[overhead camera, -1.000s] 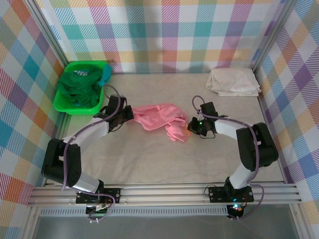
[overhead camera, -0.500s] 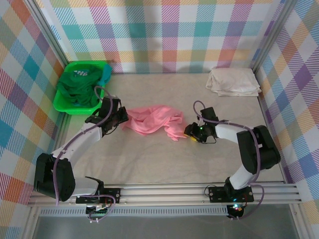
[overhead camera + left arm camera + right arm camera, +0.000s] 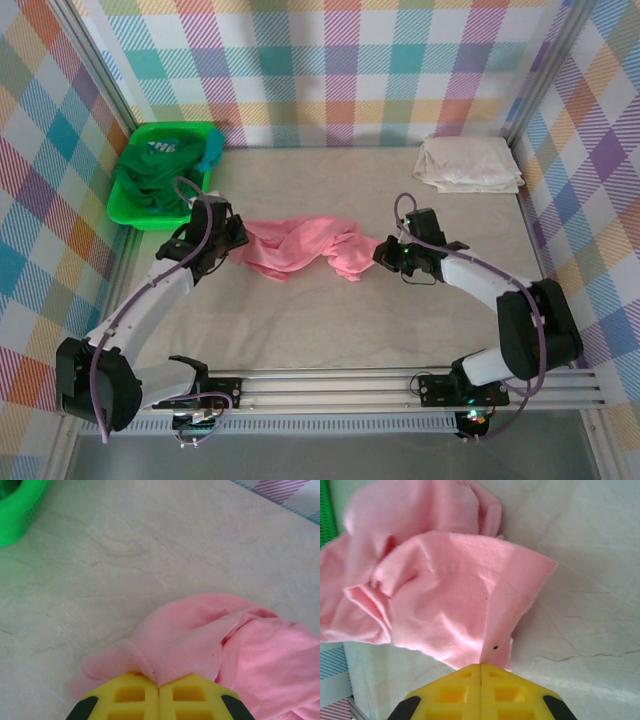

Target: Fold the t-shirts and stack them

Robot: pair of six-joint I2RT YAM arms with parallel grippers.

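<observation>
Plaid walls (image 3: 330, 70) in pastel checks close in a pale, faintly marbled table (image 3: 330, 320). Salmon-pink t-shirt (image 3: 295, 245) lies mid-frame in the top view, bunched and twisted into a loose rope running left to right between the two arms. Left gripper (image 3: 232, 240) sits at the shirt's left end; in the left wrist view its yellow fingers (image 3: 130, 700) are pressed together with a fold of pink cloth (image 3: 200, 640) pinched in the seam. Right gripper (image 3: 385, 255) is at the shirt's right end; the right wrist view shows its jaws closed tight on a pink edge (image 3: 445, 595). Cream-white t-shirt (image 3: 467, 163) lies folded in the upper right corner, well apart. Green bin (image 3: 125, 212) at upper left holds dark green t-shirts (image 3: 150, 180) and a teal one (image 3: 212, 145) at its far right corner.
</observation>
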